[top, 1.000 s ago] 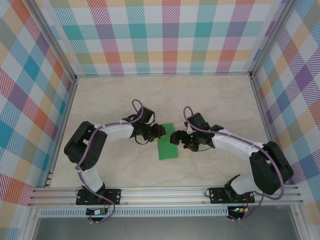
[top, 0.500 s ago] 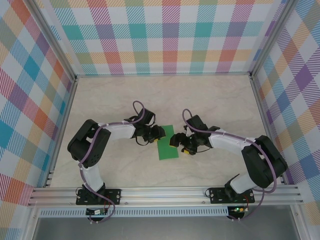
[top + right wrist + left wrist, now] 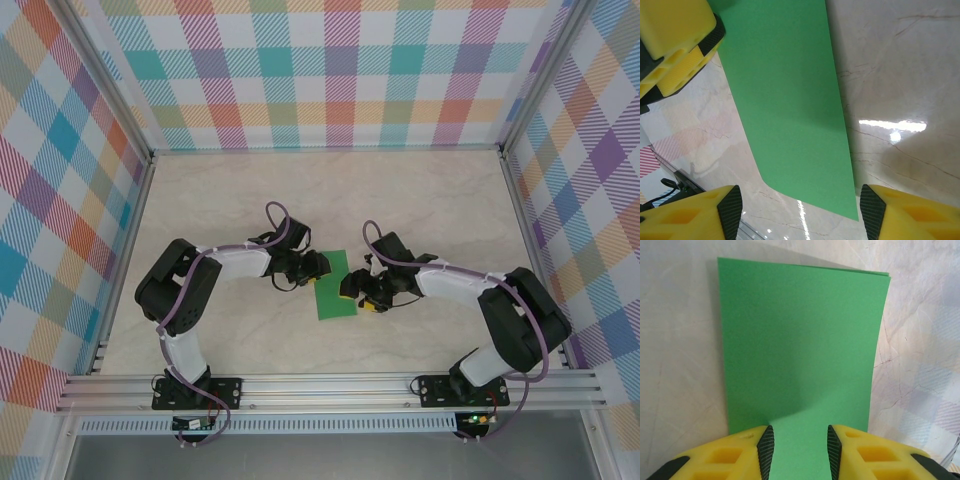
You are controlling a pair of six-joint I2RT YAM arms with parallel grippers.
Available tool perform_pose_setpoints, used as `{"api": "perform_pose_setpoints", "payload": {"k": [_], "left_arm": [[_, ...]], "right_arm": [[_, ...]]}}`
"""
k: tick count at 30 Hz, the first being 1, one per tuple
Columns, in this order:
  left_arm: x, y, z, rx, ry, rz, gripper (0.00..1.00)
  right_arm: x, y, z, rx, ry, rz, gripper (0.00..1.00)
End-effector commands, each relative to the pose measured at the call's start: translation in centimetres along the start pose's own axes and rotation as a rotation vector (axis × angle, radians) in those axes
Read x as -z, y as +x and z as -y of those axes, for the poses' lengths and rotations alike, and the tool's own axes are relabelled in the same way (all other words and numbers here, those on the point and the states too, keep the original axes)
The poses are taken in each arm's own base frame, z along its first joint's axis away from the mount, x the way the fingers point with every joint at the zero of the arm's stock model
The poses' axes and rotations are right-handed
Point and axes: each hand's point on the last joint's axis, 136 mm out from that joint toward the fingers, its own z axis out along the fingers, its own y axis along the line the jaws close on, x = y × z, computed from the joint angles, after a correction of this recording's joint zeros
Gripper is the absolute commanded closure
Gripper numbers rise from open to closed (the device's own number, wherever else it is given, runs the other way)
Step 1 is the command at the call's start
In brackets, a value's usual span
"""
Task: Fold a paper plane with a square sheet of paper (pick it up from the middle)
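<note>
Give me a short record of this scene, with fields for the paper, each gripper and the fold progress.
sheet of paper: green rectangle lying flat on the table; a doubled edge at one end suggests it is folded in half
left gripper: open, at the sheet's left side, with paper visible between its fingers
right gripper: open wide, at the sheet's right side
contact: cannot tell whether either gripper presses on the sheet
progress: no wings or pointed nose yet

1 grn sheet (image 3: 330, 297), 2 arms (image 3: 235, 262)
</note>
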Motion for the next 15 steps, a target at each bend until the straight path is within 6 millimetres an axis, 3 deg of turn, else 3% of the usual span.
{"api": "perform_pose_setpoints", "payload": {"k": [1, 15], "left_arm": [[-0.99, 1.43, -3.58, 0.047, -0.119, -0.032, 0.63], [-1.16, 1.66, -3.64, 0.051, -0.114, -0.045, 0.63]], "right_arm": [[-0.46, 0.62, 0.49, 0.014, -0.001, -0.039, 0.35], [-1.24, 1.59, 0.55, 0.035, -0.009, -0.111, 0.41]]}}
